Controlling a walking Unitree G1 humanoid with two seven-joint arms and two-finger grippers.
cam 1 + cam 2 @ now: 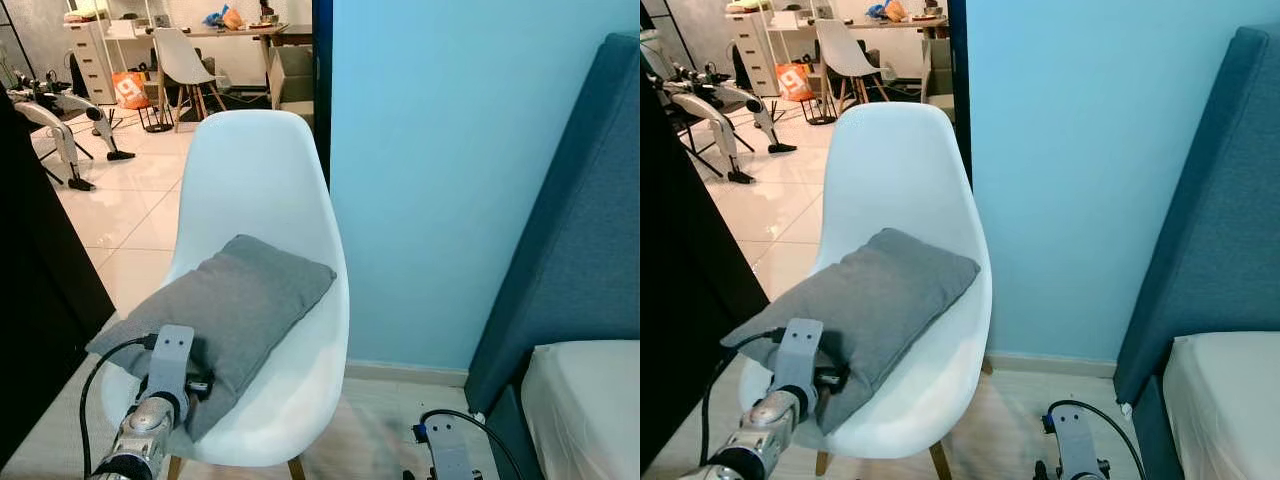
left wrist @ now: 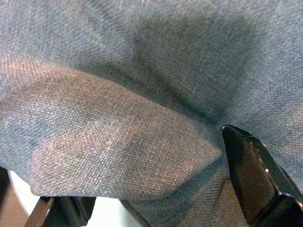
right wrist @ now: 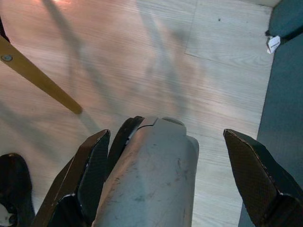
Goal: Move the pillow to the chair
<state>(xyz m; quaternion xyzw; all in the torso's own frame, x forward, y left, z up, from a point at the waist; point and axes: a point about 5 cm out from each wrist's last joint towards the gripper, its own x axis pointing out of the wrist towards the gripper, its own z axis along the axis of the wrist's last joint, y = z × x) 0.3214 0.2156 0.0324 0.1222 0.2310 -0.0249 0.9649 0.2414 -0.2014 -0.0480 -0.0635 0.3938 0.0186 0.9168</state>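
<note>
A grey pillow [image 1: 240, 300] lies flat on the seat of a white shell chair [image 1: 260, 170], its near corner hanging over the seat's front left edge. My left gripper [image 1: 200, 385] is at that near corner, open, with a fold of the pillow [image 2: 142, 71] between its spread fingers [image 2: 251, 165]. In the right wrist view my right gripper [image 3: 165, 137] hangs low over the wooden floor, open and holding nothing; its arm [image 1: 450, 450] shows at the bottom right of the eye views.
A light blue wall stands behind the chair. A dark blue headboard [image 1: 590, 200] and a white mattress [image 1: 590, 400] are on the right. A black panel [image 1: 40, 280] borders the left. A wooden chair leg [image 3: 38, 78] slants over the floor.
</note>
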